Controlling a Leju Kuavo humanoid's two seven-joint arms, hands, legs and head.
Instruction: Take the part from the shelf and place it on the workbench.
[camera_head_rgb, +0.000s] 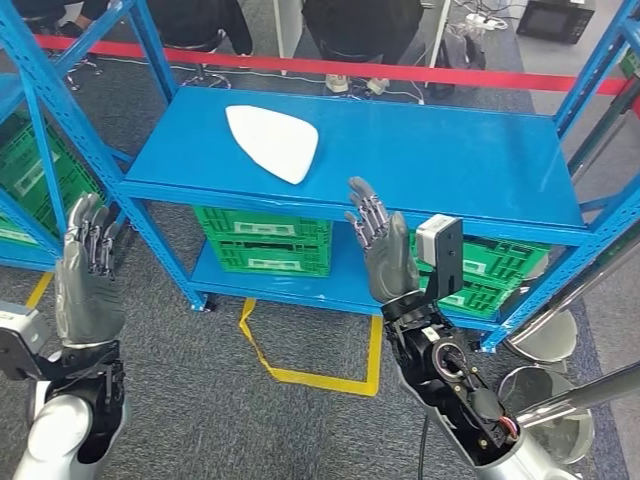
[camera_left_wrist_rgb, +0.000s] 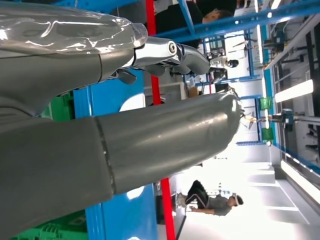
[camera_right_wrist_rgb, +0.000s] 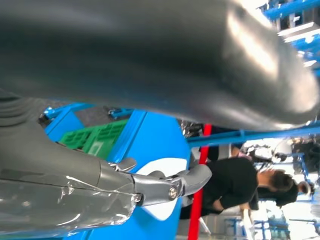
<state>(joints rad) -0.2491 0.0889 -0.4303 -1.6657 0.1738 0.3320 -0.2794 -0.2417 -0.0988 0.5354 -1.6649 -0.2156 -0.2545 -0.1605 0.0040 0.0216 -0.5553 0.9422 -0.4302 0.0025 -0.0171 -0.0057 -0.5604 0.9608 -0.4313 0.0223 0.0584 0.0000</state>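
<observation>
A: Right hand (camera_head_rgb: 381, 245) is raised, fingers apart, holding nothing; the left hand (camera_head_rgb: 87, 275) likewise. Which is nearer the part?

B: The right. The part (camera_head_rgb: 273, 140), a flat white teardrop, lies on the blue shelf (camera_head_rgb: 453, 160) at its eleven o'clock, long axis ten-to-four.

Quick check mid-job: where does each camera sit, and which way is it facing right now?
Head view: high on the body, looking down at the blue shelf with the white part; both raised arms, left robot hand, right robot hand.
Left wrist view: behind the left robot hand, facing the shelf.
Right wrist view: behind the right robot hand, facing the shelf.
All share shelf and part.
</observation>
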